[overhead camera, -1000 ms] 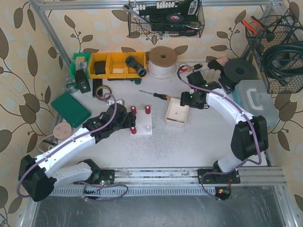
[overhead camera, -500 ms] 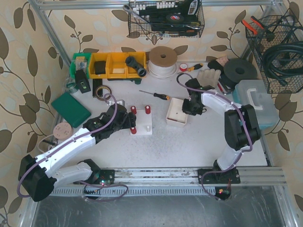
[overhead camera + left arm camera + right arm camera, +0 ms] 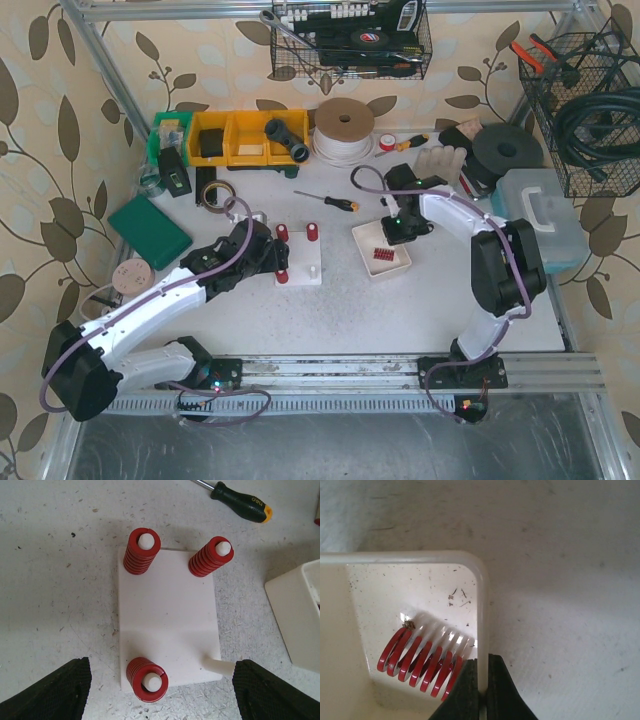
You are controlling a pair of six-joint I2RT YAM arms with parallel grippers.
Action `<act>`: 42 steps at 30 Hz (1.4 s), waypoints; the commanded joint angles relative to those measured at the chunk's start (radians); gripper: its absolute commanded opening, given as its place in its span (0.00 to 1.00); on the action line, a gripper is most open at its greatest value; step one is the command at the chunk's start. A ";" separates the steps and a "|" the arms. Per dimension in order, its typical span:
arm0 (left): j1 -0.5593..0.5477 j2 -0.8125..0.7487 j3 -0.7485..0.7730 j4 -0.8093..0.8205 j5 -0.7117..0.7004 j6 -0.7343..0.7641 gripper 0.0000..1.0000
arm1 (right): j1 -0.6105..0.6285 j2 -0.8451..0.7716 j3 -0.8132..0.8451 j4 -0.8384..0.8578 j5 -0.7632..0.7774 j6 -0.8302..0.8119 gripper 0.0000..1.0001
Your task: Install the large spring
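**Right gripper clamps the box wall, not the spring**

Your right gripper [image 3: 479, 692] was wide open a second ago. It is now clenched on the rim of the box [image 3: 481, 605], one finger inside the wall and one outside. The box has also shifted a little toward the near edge of the table [image 3: 340, 310] and turned, and from above the red coil now shows plainly inside it.

The spring [image 3: 420, 657] lies on its side on the box floor, its end against the wall you are pinching, just beside the inner finger. Nothing is holding it.

Your left gripper [image 3: 161, 700] hangs open over the plate [image 3: 167, 615], as it did a second ago. Three corner pegs carry red springs, and the peg [image 3: 218, 665] at the plate's near right corner is bare.

So the install has not started. You have hold of the container only, most likely to steady it or tip it. You'll probably need to let go and take the coil itself, or pour it out, before that last peg can be filled.
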 commanded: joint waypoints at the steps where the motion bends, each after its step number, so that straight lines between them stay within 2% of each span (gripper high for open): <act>1: -0.007 0.006 0.024 0.014 0.009 0.028 0.80 | 0.043 0.028 -0.010 0.052 0.036 -0.203 0.00; 5: -0.007 0.017 0.029 0.012 0.015 0.031 0.80 | 0.045 0.080 0.037 0.048 0.048 -0.220 0.00; 6: -0.007 0.020 0.033 0.010 0.017 0.032 0.80 | 0.044 0.094 0.057 0.030 0.046 -0.219 0.05; 10: -0.007 0.021 0.032 0.011 0.019 0.031 0.80 | 0.046 0.071 0.077 0.019 0.016 -0.210 0.46; 11: -0.007 0.019 0.030 0.012 0.018 0.031 0.80 | 0.046 0.048 0.077 0.020 0.023 -0.204 0.53; 12: -0.007 0.019 0.030 0.012 0.019 0.031 0.80 | 0.047 0.028 0.082 0.016 0.032 -0.200 0.56; 17: -0.007 0.016 0.029 0.013 0.022 0.032 0.80 | 0.059 -0.076 0.139 -0.081 0.011 -0.175 0.56; 21: -0.007 0.007 0.023 0.018 0.020 0.031 0.80 | 0.126 -0.126 0.152 -0.192 -0.044 -0.171 0.53; 24: -0.007 0.001 0.019 0.018 0.019 0.029 0.80 | 0.197 -0.126 0.124 -0.260 -0.015 -0.202 0.49; 31: -0.007 -0.006 0.016 0.016 0.022 0.029 0.80 | 0.259 -0.126 0.022 -0.231 0.016 -0.244 0.47; 42: -0.007 -0.004 0.019 0.015 0.024 0.030 0.80 | 0.281 -0.004 0.022 -0.159 0.113 -0.302 0.48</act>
